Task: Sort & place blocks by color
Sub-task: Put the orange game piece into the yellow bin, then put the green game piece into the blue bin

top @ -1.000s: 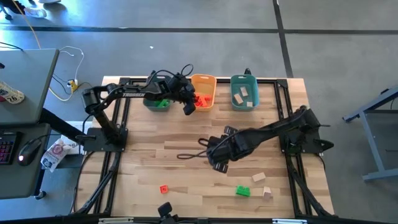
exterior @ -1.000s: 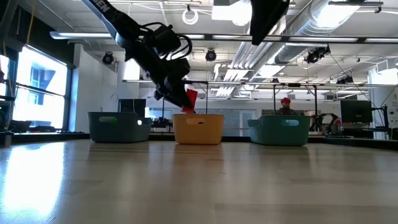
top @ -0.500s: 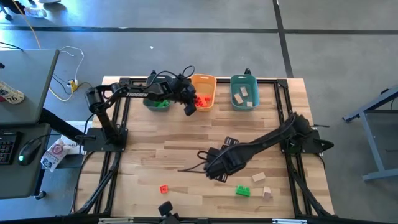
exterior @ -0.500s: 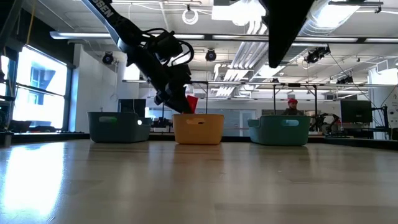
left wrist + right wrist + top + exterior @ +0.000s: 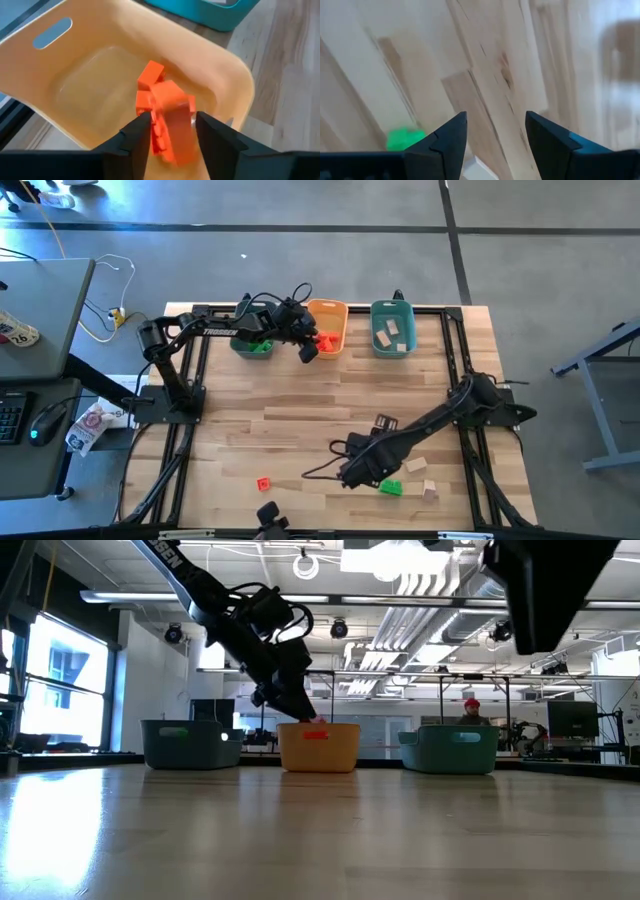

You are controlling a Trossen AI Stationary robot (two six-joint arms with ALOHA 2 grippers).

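My left gripper [image 5: 309, 350] hangs open over the orange bin [image 5: 330, 311] at the table's far edge. A red-orange block [image 5: 171, 127] shows blurred between and below its fingers, and in the low view it is down at the bin's rim [image 5: 316, 734]. More red blocks [image 5: 149, 75] lie in that bin. My right gripper [image 5: 353, 477] is open, low over the near part of the table, just left of a green block [image 5: 390, 487] that lies flat on the wood. The green block [image 5: 405, 139] also shows ahead of its fingers. A red block [image 5: 263, 484] and two tan blocks [image 5: 416, 466] lie on the table nearby.
Three bins line the far edge: a teal one [image 5: 250, 343] holding green blocks, the orange one, and a teal one [image 5: 392, 330] holding tan blocks. Black frame rails run along the table's left and right sides. A person in a red cap [image 5: 470, 710] stands in the room beyond.
The red block that stood between my left gripper's fingers has dropped into the orange bin, while that gripper stayed over the bin. My right arm has swung toward the table's near edge and come down beside the green block.
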